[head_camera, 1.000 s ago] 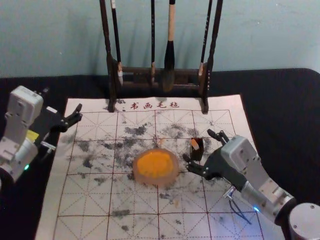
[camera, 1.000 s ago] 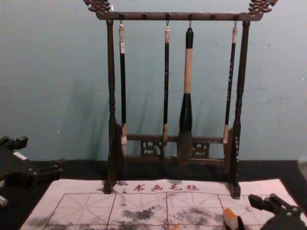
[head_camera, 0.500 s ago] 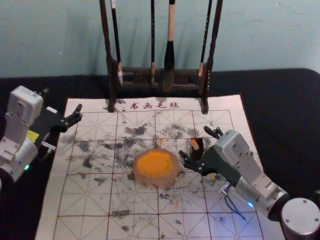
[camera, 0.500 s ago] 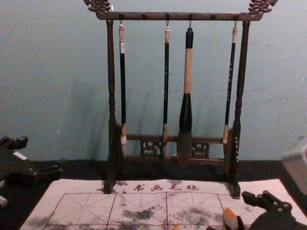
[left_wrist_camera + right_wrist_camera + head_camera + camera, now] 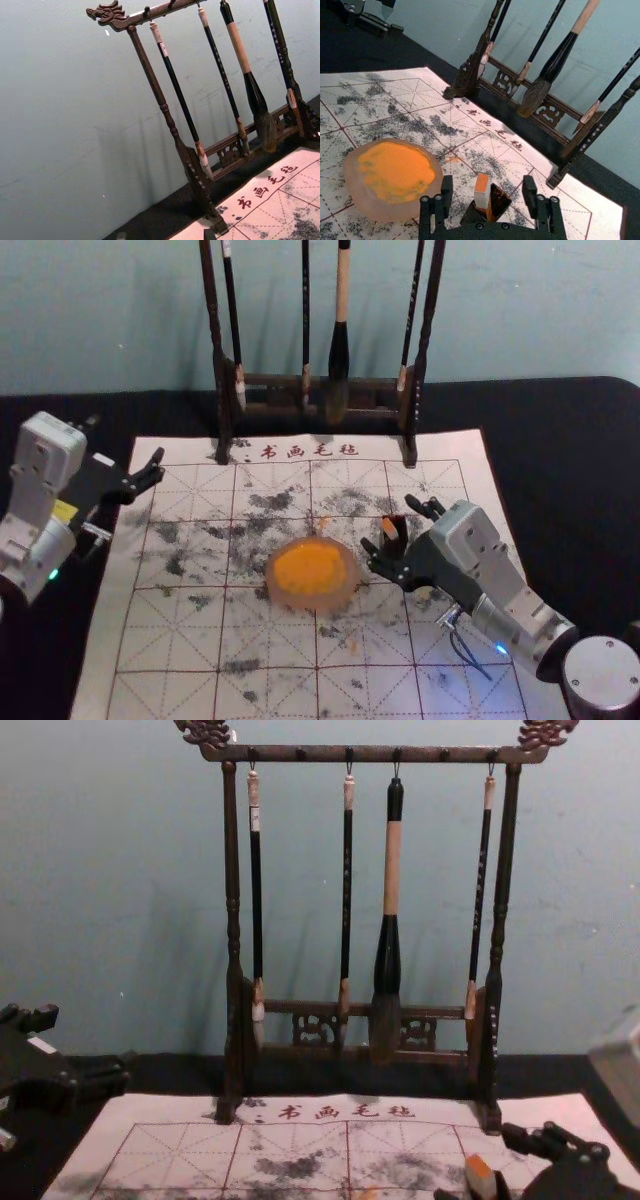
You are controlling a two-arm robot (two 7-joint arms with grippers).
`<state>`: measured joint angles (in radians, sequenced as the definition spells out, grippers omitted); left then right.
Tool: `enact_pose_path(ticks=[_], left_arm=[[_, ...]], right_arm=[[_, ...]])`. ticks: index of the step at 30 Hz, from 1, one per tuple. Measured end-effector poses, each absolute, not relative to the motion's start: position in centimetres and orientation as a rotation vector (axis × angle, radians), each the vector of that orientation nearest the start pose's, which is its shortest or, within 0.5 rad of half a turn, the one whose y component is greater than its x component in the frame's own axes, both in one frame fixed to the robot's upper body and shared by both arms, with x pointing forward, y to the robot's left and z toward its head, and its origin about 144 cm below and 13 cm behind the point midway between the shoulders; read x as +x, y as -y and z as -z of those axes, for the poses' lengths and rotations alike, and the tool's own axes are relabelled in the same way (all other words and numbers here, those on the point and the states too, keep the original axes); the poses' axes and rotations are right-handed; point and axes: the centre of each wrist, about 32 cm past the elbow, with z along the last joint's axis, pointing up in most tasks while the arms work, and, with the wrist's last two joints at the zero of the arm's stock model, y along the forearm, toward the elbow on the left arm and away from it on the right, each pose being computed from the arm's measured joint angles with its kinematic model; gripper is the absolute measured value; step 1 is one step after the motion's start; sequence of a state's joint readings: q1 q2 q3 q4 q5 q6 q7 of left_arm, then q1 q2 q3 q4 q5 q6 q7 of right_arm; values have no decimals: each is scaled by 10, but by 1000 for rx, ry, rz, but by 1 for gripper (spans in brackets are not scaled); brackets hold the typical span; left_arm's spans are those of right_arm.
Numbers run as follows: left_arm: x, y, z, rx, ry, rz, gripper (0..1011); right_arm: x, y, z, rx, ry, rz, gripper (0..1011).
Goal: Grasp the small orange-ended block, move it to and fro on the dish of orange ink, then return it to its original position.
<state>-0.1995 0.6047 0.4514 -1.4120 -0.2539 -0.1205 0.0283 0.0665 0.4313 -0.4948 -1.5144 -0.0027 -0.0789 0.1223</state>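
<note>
The right gripper (image 5: 388, 521) is wide open, gripping nothing, its fingers either side of the block (image 5: 482, 192) and apart from it. The block stands, orange end up, at a dark holder (image 5: 501, 200). To its left lies the dish (image 5: 272, 590). The mat (image 5: 180, 640) reads 书画毛毡; brush (image 5: 256, 900) lettering is too small to read. The left gripper (image 5: 125, 438) is parked at the mat's left, spread and holding nothing.

"What is pictured on the black-covered table (image 5: 570, 460)?"
"A pale mat (image 5: 265, 640) is spread there, ruled in red and blotched; a dark brush rack (image 5: 222, 405) is set at its far edge."
</note>
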Motion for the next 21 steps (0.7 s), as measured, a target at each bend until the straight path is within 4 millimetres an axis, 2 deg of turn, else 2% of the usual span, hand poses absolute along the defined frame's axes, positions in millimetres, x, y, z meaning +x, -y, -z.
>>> enact_pose_path(ticks=[5,6,11,12,16,21], left_arm=[[489,-310,-1140,304,285,-1248,1001],[489,-310,-1140,305,285,-1248,1001],[489,-310,-1140,304,285,-1248,1001],[489,-310,-1140,304,285,-1248,1001],[489,-310,-1140,304,285,-1248,1001],[489,-310,-1140,304,285,-1248,1001]], right_arm=[[442,218,-1109,-349,281,947,801],[442,218,-1109,-349,281,947,746],[442,218,-1109,-348,281,947,611],[442,218,-1109,-347,281,947,544],[442,218,-1109,-347,281,947,447],[442,218,-1109,-346,281,947,257]])
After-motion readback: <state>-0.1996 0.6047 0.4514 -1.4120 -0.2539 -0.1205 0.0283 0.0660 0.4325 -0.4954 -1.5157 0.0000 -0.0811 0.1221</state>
